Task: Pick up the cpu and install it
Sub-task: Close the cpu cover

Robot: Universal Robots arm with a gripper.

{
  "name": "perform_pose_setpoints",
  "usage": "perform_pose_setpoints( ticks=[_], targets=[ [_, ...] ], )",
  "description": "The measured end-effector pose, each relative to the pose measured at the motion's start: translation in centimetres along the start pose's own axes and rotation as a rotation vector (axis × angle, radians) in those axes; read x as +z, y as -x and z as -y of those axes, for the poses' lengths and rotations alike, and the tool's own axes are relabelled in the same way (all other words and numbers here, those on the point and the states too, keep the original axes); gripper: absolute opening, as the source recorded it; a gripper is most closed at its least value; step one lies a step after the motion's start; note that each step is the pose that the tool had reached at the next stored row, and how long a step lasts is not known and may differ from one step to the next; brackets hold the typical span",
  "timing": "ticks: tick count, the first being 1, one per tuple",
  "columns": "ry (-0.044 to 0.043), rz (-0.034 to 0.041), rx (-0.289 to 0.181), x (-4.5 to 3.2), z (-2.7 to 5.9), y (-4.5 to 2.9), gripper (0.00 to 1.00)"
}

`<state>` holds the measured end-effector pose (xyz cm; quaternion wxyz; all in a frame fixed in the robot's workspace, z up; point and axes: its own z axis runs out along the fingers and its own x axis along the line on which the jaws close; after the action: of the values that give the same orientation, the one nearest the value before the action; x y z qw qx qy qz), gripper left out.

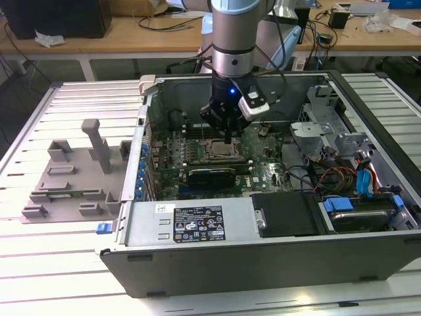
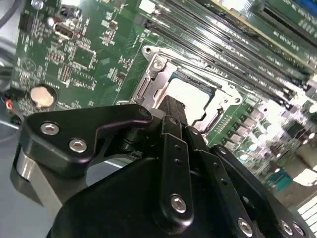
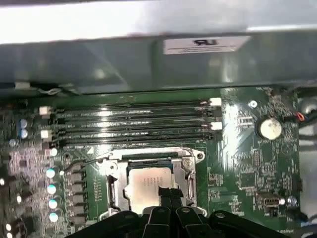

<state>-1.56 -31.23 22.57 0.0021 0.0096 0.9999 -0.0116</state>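
Gripper (image 3: 169,193) is down inside the computer case, fingers drawn together with no gap showing between them in the first wrist view, so I read it as closed, with nothing clamped in it.

Tips sit right over the cpu (image 3: 146,186), on the edge nearest the gripper body and a bit off centre. Touching or just above, I can't tell.

The cpu lies flat, shiny face up, inside the socket frame (image 3: 114,183), roughly mid-motherboard (image 3: 237,168). It looks seated rather than carried. It's square, so no long axis to speak of, and its edges run parallel to the frame's sides and to the memory slots (image 3: 129,124) beyond it.

So the cpu is straight below the tips, not off to a side.

Past the slots is the case wall (image 3: 124,64). Outside the case, at the exterior view's left, a grey tray (image 1: 66,178) sits on the table, well apart.
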Motion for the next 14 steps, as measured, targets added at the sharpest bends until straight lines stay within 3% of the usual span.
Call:
perform_pose_setpoints(
  ticks=[1,3,5,9,14],
  targets=[
    [0.0002,0.0014,-0.060,0.03,0.00,0.00,0.11],
    [0.0005,0.0022,-0.093,0.04,0.00,0.00,0.11],
    [0.0063,0.0040,-0.126,0.08,0.02,-0.02,0.11],
    [0.0179,0.0048,-0.131,0.22,0.35,-0.30,0.11],
    [0.0179,0.0041,-0.083,0.46,0.36,-0.33,0.11]
  ],
)
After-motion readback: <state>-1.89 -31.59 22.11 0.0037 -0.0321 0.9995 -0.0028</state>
